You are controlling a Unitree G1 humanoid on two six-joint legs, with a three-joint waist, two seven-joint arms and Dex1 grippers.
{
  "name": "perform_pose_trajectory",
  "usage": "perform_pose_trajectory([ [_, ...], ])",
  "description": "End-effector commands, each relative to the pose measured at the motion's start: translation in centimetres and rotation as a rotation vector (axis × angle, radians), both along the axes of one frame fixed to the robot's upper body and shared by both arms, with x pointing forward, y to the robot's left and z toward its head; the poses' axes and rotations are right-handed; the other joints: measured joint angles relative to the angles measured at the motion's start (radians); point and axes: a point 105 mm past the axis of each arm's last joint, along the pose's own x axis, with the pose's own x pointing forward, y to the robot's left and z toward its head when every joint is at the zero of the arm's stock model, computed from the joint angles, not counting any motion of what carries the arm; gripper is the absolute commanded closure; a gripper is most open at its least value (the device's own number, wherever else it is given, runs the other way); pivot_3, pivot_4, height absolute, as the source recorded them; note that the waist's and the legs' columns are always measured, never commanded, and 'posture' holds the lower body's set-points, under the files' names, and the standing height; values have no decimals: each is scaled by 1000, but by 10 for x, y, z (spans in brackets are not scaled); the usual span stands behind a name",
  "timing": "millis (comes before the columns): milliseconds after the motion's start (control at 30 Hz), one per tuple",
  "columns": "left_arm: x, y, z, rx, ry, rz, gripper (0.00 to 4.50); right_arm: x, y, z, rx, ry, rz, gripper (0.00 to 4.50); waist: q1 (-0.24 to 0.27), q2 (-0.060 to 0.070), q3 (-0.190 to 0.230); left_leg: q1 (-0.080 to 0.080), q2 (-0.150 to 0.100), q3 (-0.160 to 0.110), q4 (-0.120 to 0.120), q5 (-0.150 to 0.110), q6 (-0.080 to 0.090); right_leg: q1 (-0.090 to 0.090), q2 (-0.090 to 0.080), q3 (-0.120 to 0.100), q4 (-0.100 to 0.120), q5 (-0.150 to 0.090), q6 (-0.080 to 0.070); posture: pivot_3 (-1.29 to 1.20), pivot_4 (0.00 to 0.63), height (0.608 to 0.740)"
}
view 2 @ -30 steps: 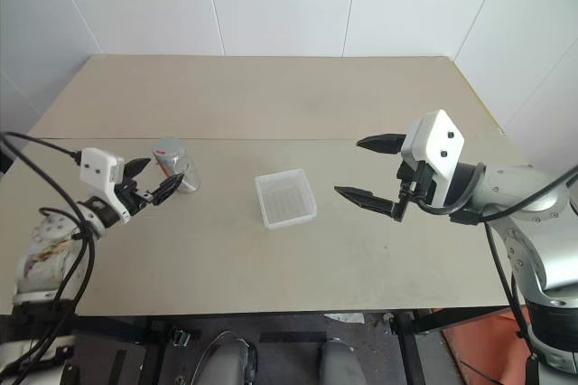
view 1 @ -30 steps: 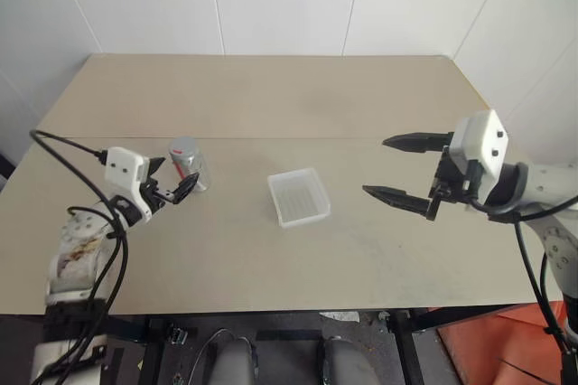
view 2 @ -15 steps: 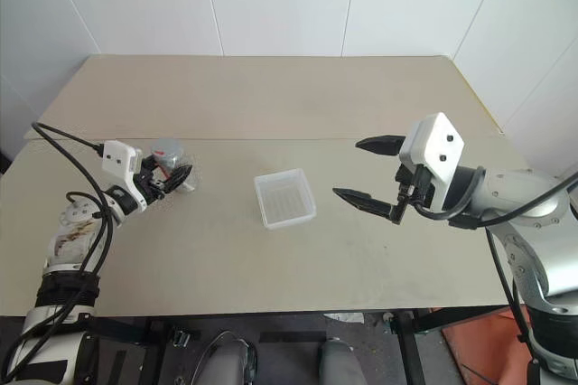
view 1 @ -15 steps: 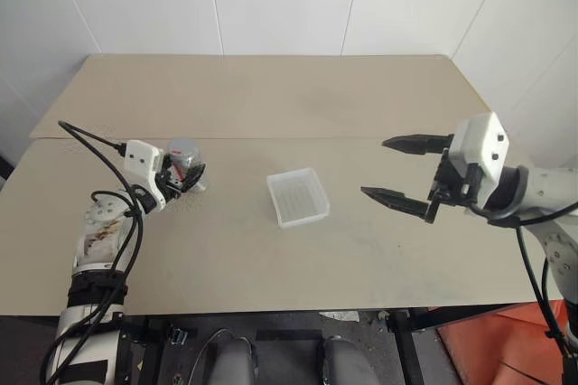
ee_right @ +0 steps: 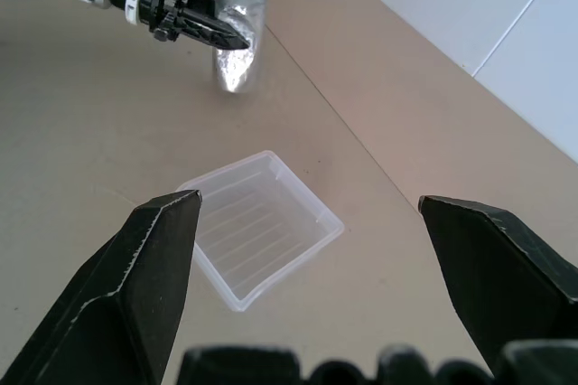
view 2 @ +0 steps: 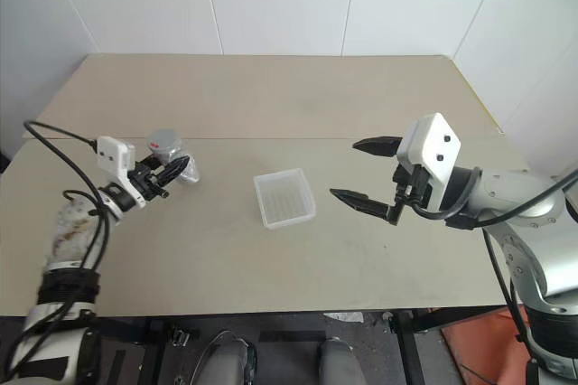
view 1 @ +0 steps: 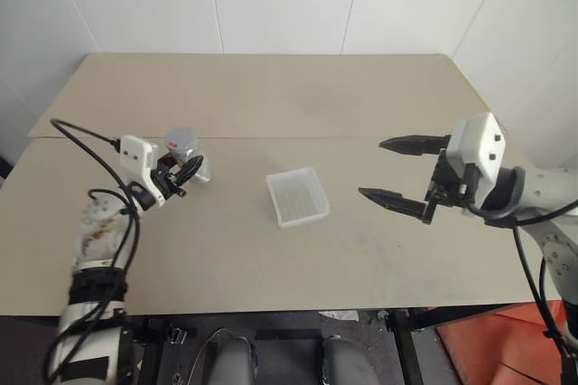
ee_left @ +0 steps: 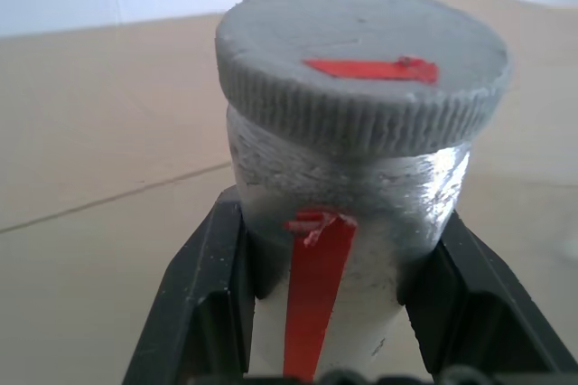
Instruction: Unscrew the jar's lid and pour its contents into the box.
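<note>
The jar (view 1: pixel 189 164) stands on the left side of the table, its red strip label showing in the left wrist view (ee_left: pixel 312 286). The pale grey lid (ee_left: pixel 361 69) is on it, marked with a red strip. My left gripper (view 1: pixel 191 168) is shut on the jar's body just under the lid, with one black finger (ee_left: pixel 194 304) on each side. The contents are hidden inside. The box (view 1: pixel 274 197), translucent and ribbed, lies at mid-table with nothing in it. To its right, above the table, my right gripper (view 1: pixel 371 168) hovers open, pointing toward the box.
The beige table (view 1: pixel 271 96) has a seam running across it behind the jar and white walls beyond its far edge. A black cable (view 1: pixel 86 136) loops from my left wrist. Bare tabletop lies between the jar and the box.
My left gripper, open beside the jar a second ago, has closed on it and risen slightly toward the right. The right arm and the box have stayed put.
</note>
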Motion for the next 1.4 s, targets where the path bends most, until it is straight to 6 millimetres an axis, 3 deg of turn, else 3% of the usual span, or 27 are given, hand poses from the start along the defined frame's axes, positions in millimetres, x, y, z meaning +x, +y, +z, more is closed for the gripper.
perform_pose_trajectory([
  [33, -19, -26, 52, 53, -54, -253, 2630, -2, 19, 24, 70, -61, 91, 0, -1, 0, 0, 0, 0, 0, 0, 0, 0, -1, 0, 0, 0, 0, 0, 0, 150, 740],
  [167, -40, -42, 62, 144, 0, -513, 2630, 5, 49, 45, 185, -22, 174, 0, -8, 1, 0, 0, 0, 0, 0, 0, 0, -1, 0, 1, 1, 0, 0, 0, 150, 740],
  [333, -45, -59, 67, 162, 32, -677, 2630, 17, 92, 66, 260, 54, 200, 0, -1, 1, 0, -6, 0, 0, 1, 0, 0, -9, 1, 1, 4, 0, 0, 0, 150, 740],
  [567, -37, -82, 71, 185, -11, -775, 2630, 25, 135, 65, 224, 120, 189, 0, 5, 1, 0, -12, 0, -1, 1, 0, 0, -11, 0, -1, 5, 0, 0, 0, 150, 740],
  [1033, -36, -93, 76, 208, -45, -851, 2630, 35, 158, 59, 191, 134, 207, 0, -2, 1, 0, -12, 0, -2, 2, 0, 0, -12, 1, -1, 5, 0, 0, 0, 150, 740],
  [1133, -36, -91, 75, 210, -44, -851, 2630, 36, 159, 59, 192, 142, 218, 637, -1, 1, 0, -12, 0, -2, 2, 0, 0, -12, 1, -2, 5, 0, 0, 0, 150, 740],
  [1233, -37, -90, 75, 219, -41, -853, 2630, 35, 159, 58, 197, 146, 235, 1651, -1, 1, 0, -12, 0, -2, 2, 0, 0, -12, 1, -2, 5, 0, 0, 0, 150, 740],
  [1400, -42, -89, 73, 247, -38, -890, 2630, 29, 158, 64, 227, 149, 320, 1733, -2, 1, 0, -12, 0, -2, 2, 0, 0, -12, 1, -2, 5, 0, 0, 0, 150, 740],
])
